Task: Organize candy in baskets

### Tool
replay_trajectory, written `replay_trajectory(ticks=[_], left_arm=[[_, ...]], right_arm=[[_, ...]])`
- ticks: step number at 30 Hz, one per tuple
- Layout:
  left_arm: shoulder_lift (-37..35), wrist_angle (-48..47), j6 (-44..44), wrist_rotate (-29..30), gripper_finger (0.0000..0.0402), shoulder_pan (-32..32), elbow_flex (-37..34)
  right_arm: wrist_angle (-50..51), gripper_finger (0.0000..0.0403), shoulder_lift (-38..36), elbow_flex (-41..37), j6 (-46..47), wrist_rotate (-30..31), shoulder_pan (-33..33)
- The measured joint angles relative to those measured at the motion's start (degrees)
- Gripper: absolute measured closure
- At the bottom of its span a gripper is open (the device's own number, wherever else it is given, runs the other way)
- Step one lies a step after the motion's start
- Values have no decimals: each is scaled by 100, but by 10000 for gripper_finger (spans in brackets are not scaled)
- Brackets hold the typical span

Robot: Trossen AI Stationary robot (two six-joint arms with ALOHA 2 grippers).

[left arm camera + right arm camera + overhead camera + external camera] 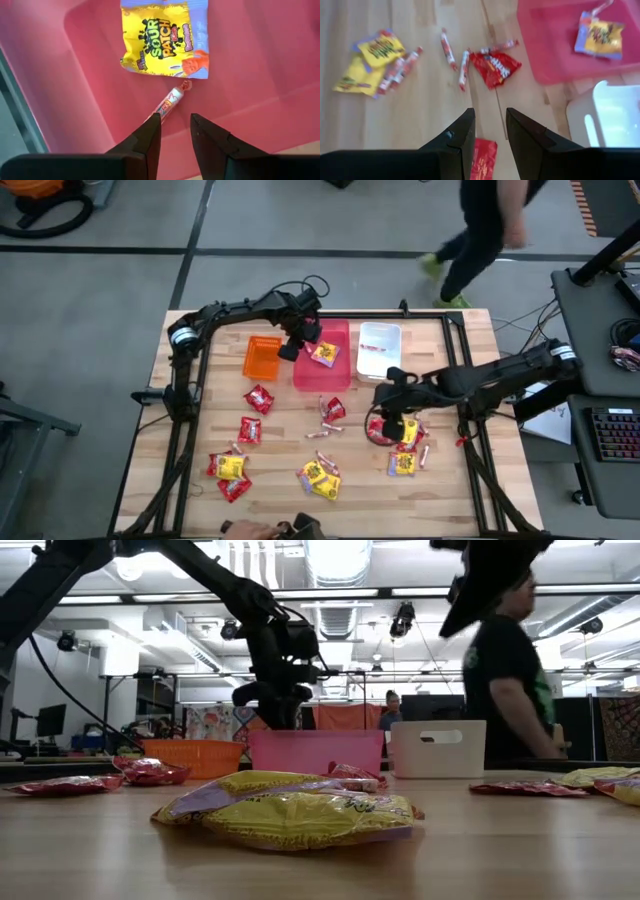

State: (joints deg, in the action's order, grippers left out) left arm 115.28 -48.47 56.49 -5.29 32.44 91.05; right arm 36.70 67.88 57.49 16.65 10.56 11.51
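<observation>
We see the left tool [175, 129] above the pink bin [322, 365], fingers slightly apart, empty; a yellow packet [165, 39] and stick [171, 100] lie inside. The right tool [489, 125] hovers nearby over the counter [280, 480], fingers slightly apart, empty.

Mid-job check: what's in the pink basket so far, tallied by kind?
Pink basket, as far as the views show:
Yellow packets: 1
Sticks: 1
Total: 2
</observation>
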Motion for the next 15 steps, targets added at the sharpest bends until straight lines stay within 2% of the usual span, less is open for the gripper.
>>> replay_trajectory(ticks=[6,15], left_arm=[[0,92,46,-21,288,-14,-12],[0,264,-23,-28,238,-74,-44]], right_arm=[[-16,298,-347,-19,-170,164,-2],[-18,298,-326,-43,-324,172,-1]])
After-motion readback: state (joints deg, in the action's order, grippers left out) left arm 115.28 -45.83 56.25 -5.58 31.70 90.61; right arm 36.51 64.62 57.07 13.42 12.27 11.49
